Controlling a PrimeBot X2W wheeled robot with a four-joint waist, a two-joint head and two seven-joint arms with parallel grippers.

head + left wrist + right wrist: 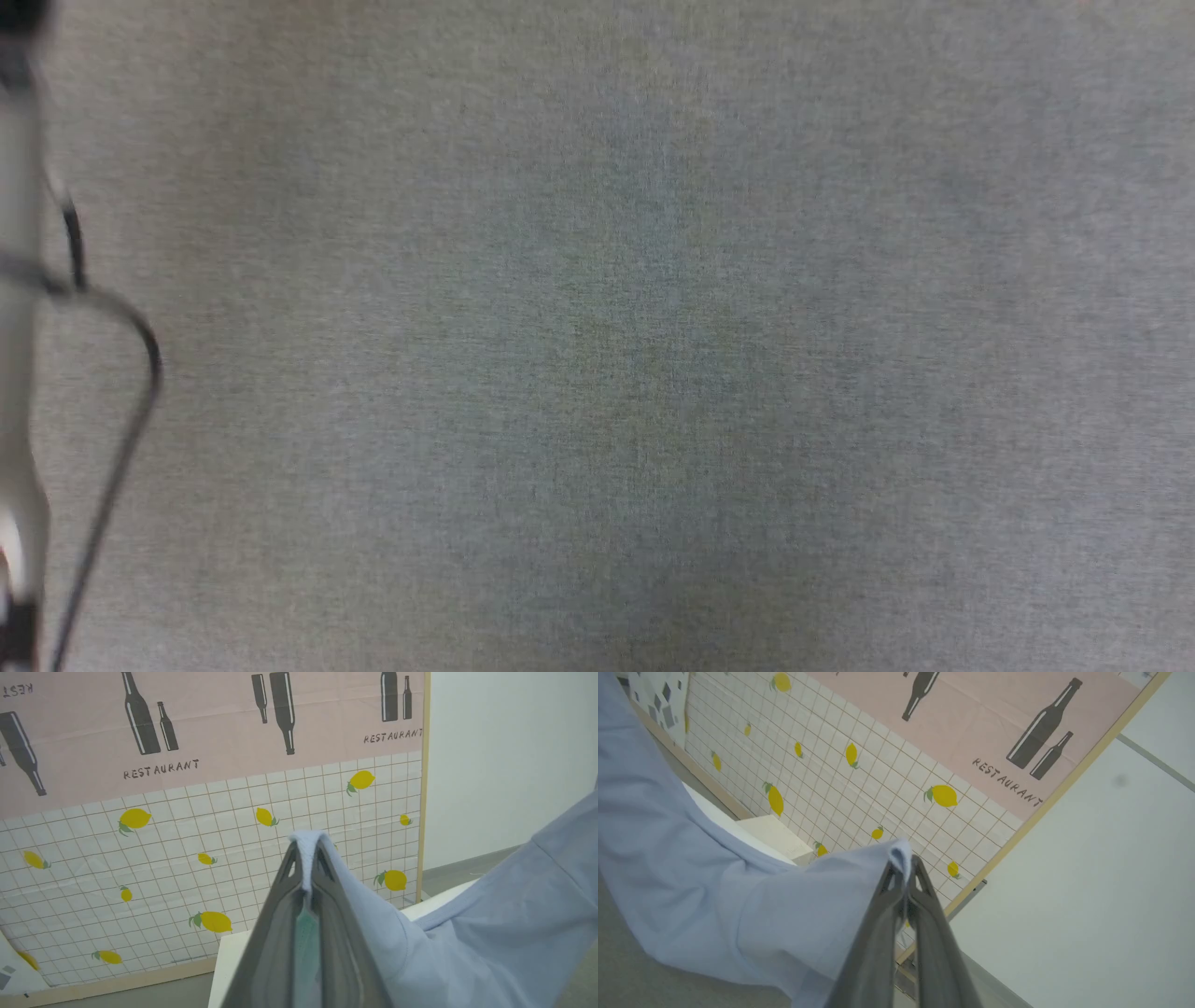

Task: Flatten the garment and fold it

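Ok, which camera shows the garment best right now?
Right wrist view: the garment spreads widest there, hanging from the shut right gripper. Left wrist view shows its hem pinched in the shut left gripper and cloth draping away. Head view gives a blurred grey weave; I cannot tell if it is the garment.

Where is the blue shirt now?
The garment is pinched in both hands: in the left wrist view it drapes right from the left hand, in the right wrist view left from the right hand, before the lemon-print wall.
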